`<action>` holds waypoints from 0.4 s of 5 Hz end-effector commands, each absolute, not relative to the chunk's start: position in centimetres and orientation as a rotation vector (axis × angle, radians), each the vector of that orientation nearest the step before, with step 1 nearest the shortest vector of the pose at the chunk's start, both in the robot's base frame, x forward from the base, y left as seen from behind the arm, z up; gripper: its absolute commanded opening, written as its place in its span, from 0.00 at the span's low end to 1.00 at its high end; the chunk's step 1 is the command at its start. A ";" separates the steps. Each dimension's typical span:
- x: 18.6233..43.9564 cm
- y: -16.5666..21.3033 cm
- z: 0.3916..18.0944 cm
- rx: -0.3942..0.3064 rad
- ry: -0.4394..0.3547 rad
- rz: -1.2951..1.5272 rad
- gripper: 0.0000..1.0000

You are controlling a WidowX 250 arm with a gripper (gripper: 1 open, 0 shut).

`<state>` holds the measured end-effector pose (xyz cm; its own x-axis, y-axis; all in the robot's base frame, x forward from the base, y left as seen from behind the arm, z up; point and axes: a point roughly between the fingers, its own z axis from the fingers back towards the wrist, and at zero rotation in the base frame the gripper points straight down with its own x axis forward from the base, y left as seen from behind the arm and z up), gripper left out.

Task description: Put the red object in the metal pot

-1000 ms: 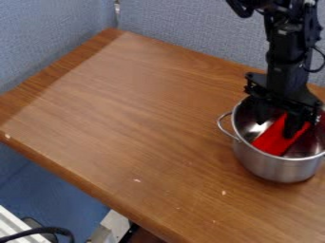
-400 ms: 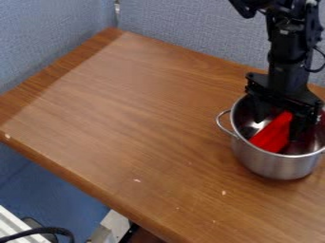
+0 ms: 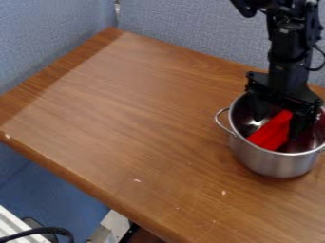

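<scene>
The metal pot stands at the right edge of the wooden table, shiny, with a small loop handle on its left. Inside it the red object leans at a slant against the pot's inner wall. My gripper points straight down into the pot, right over the red block. Its black fingers are spread wide on either side of the block and do not clasp it. The fingertips reach below the rim, partly hidden by the pot wall.
A blue fabric wall backs the table on the far side. The table's front edge runs diagonally, with floor and cables below it at the bottom left. The pot sits near the table's right edge.
The gripper went from shut on the red block to open, letting it go. The block settled a little inside the pot. The hand stayed in place.
</scene>
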<state>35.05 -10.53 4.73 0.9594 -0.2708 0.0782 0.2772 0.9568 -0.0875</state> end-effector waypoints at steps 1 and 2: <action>36.2 -9.8 6.0 -0.100 -0.107 -0.256 0.00; 36.3 -9.7 5.9 -0.100 -0.103 -0.253 0.00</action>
